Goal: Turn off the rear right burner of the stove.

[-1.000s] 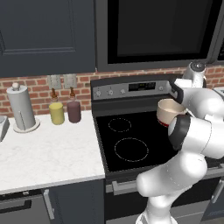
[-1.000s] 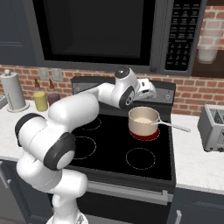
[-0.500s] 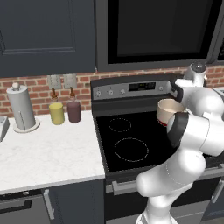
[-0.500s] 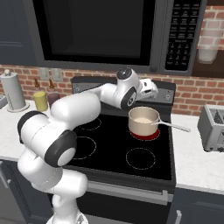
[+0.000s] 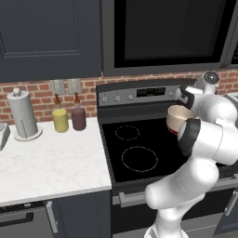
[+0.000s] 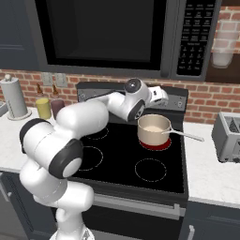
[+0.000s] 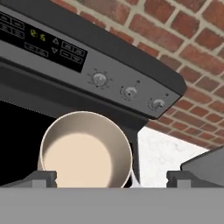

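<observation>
- Plainly, the black glass-top stove with white ring markings stands between pale stone counters, its grey back panel running along the red brick wall.
- On that panel, in the hand view, left of the knobs sits a dark display with small lit figures.
- Next come three small round grey knobs in a row: the first knob, the middle knob and the end knob, close to the panel's end.
- I judge these knobs rigid, smooth and small, so a grip should pinch one across its sides and twist; the pads could slip on so little surface.
- Which of the three governs the rear right zone I cannot tell from here.
- The rear right burner shows as a reddish glowing patch on the glass, at the back right of the top.
- A cream-coloured round saucepan with a long steel handle stands on that patch and hides most of it; it is empty.
- The white arm reaches up and forward over the stove, hand held level near the panel's right end, above and just behind the saucepan.
- The two-finger gripper points at the panel, jaws spread wide and holding nothing, apart from the knobs.
</observation>
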Available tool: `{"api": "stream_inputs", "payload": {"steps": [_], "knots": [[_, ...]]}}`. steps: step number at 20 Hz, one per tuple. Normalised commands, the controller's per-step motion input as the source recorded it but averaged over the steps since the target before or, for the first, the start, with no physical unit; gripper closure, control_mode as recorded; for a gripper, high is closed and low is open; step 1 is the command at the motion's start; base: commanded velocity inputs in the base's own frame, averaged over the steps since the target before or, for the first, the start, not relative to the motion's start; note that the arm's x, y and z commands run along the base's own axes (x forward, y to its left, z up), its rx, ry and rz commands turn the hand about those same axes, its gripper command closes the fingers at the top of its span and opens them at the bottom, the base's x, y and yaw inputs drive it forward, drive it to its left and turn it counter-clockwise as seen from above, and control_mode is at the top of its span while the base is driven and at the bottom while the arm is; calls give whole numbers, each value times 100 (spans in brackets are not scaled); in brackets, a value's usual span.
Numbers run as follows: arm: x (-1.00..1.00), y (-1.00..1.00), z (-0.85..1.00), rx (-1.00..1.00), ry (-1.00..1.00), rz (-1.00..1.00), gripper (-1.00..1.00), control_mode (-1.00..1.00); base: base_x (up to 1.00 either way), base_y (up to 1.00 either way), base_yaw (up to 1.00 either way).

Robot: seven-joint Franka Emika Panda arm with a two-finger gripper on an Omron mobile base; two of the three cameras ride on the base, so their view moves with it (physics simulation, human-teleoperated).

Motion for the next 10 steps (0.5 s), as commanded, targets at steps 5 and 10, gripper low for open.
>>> {"api": "stream_inputs", "payload": {"steps": [5, 10], "knots": [[2, -6, 0, 0, -11, 9, -100, -100, 0, 0, 0], [0, -9, 0, 0, -5, 9, -100, -100, 0, 0, 0]]}}
